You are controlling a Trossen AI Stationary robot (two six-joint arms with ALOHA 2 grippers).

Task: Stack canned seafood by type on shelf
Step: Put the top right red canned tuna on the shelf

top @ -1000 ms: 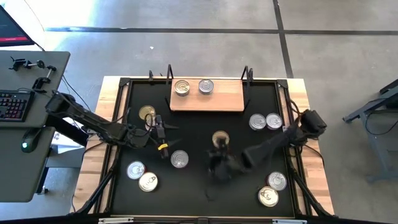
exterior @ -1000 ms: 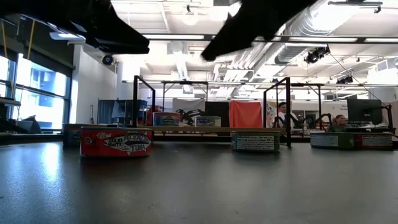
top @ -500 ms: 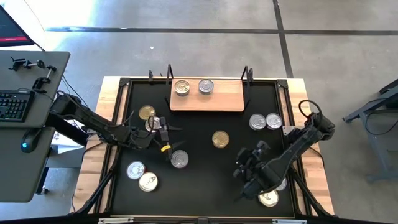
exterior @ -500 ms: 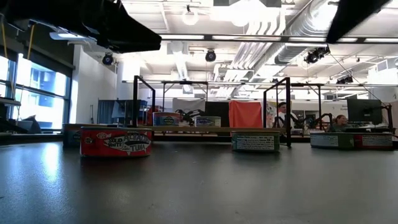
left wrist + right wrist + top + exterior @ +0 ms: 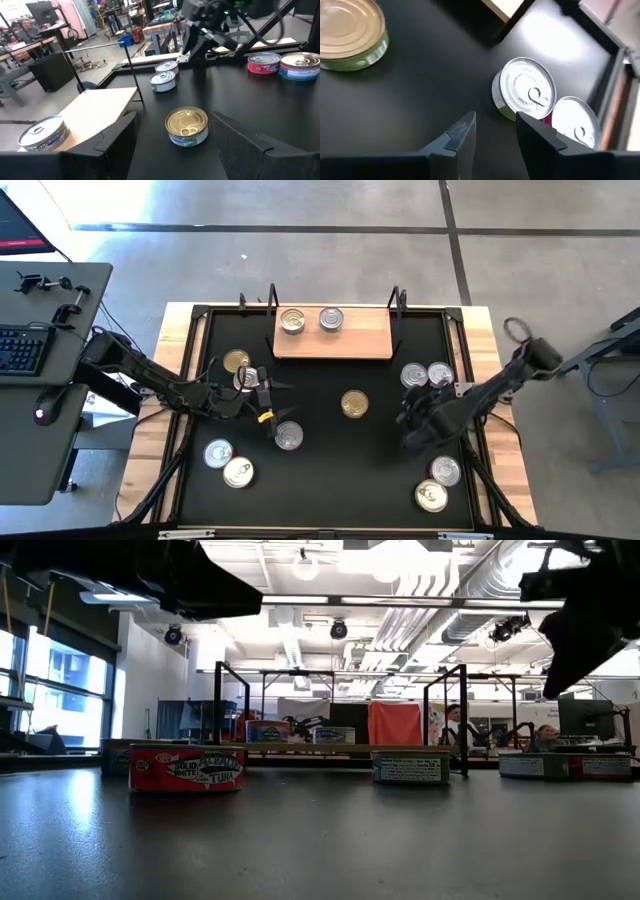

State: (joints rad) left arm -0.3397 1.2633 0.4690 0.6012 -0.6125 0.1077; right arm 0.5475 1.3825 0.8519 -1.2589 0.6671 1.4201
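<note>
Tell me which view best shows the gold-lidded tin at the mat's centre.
The left wrist view: the gold-lidded tin sits close and whole, with pull tab and label band visible. The high view shows only its lid from above. The right wrist view catches part of it at the picture's edge; the low view shows only its side label.

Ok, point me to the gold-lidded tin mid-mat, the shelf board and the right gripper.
gold-lidded tin [image 5: 354, 404], high view, centre of its lid.
shelf [image 5: 365, 340], high view, bare wood right of its two tins.
right gripper [image 5: 495, 131], right wrist view, gap midway between its fingertips.
</note>
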